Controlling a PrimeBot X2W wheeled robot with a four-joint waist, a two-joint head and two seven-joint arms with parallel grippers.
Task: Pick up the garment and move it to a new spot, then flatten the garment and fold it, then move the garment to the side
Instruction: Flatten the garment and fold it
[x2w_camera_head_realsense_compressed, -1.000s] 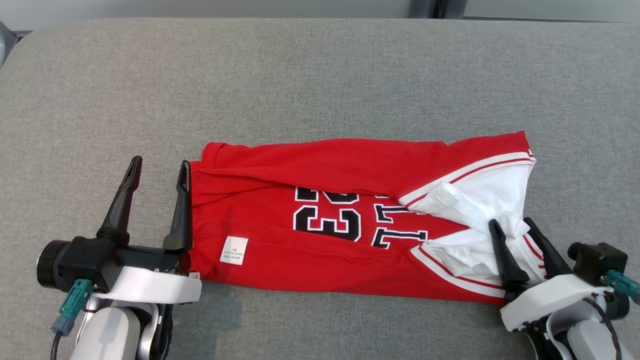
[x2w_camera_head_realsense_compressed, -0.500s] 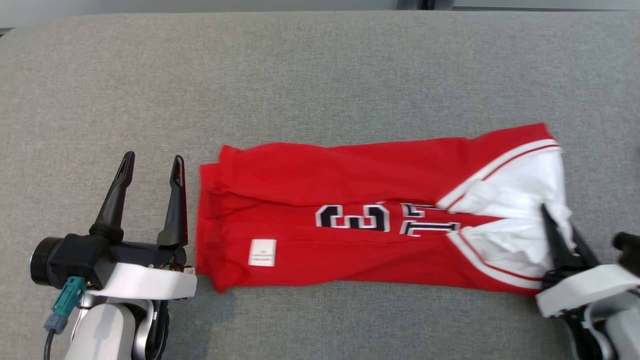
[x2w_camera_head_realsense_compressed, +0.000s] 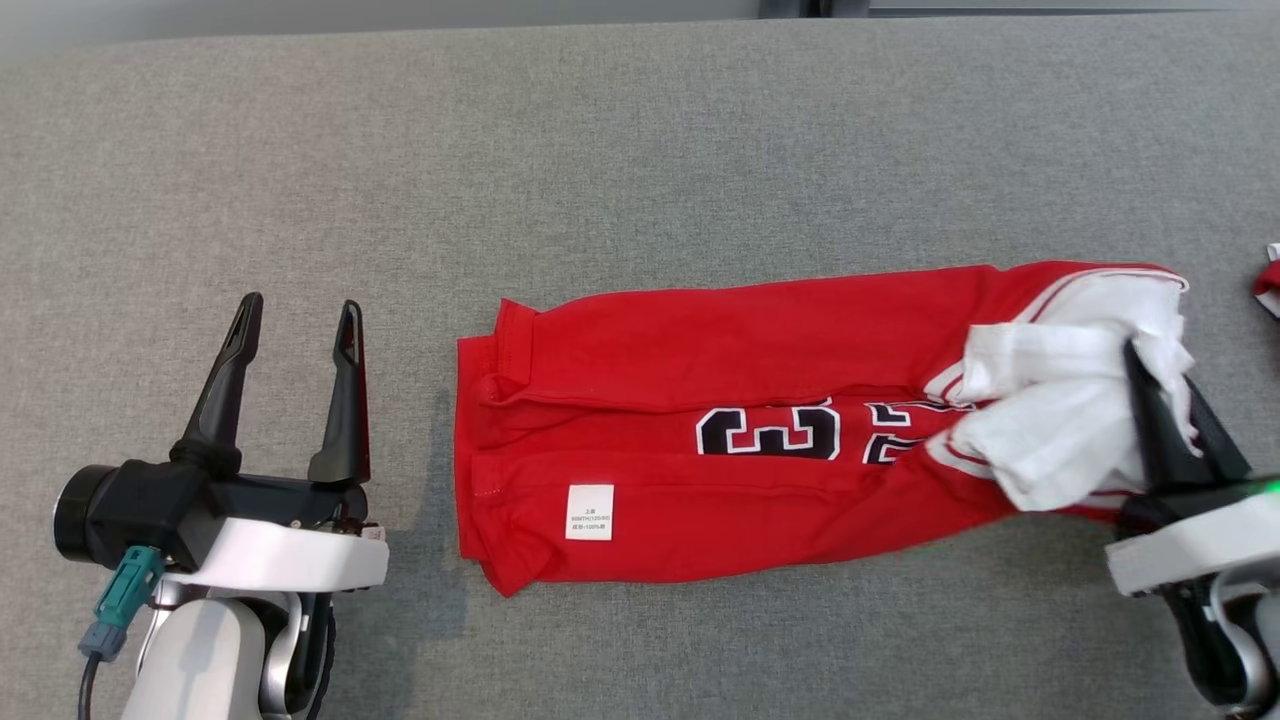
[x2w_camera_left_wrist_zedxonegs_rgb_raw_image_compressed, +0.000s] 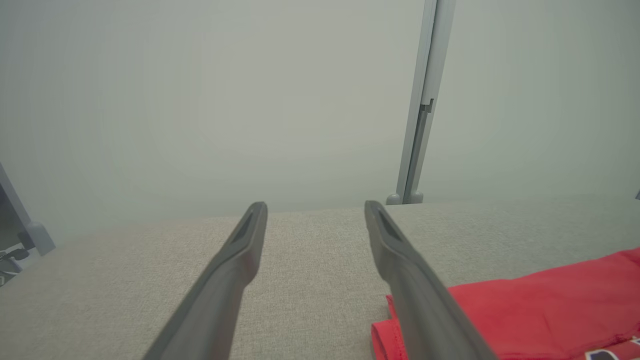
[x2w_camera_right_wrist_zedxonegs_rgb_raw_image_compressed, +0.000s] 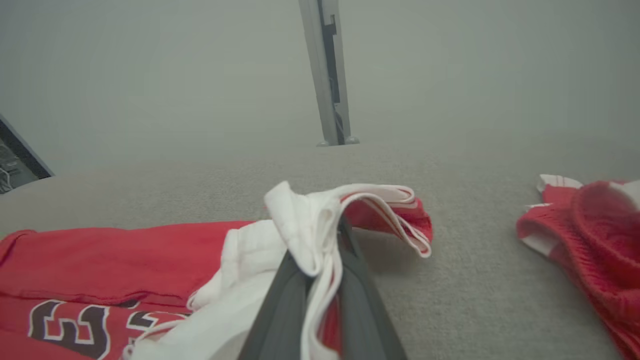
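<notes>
The red garment (x2w_camera_head_realsense_compressed: 720, 350) lies folded in a long strip on the grey surface (x2w_camera_head_realsense_compressed: 600, 150), running left to right across its right half, well clear of the far edge. Printed numerals and a white label (x2w_camera_head_realsense_compressed: 589, 512) face up. The right jaws are closed tight on the bunched white-trimmed end, which is lifted off the surface. The left jaws stand wide open and empty, apart from the hem end. A second red item (x2w_camera_head_realsense_compressed: 1268, 285) lies beyond the gripped end, towards the right edge.

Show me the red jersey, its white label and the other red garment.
red jersey (x2w_camera_head_realsense_compressed: 700, 340), head view, plain red upper panel.
white label (x2w_camera_head_realsense_compressed: 589, 512), head view, label's middle.
other red garment (x2w_camera_right_wrist_zedxonegs_rgb_raw_image_compressed: 590, 220), right wrist view, bunched red fabric.
</notes>
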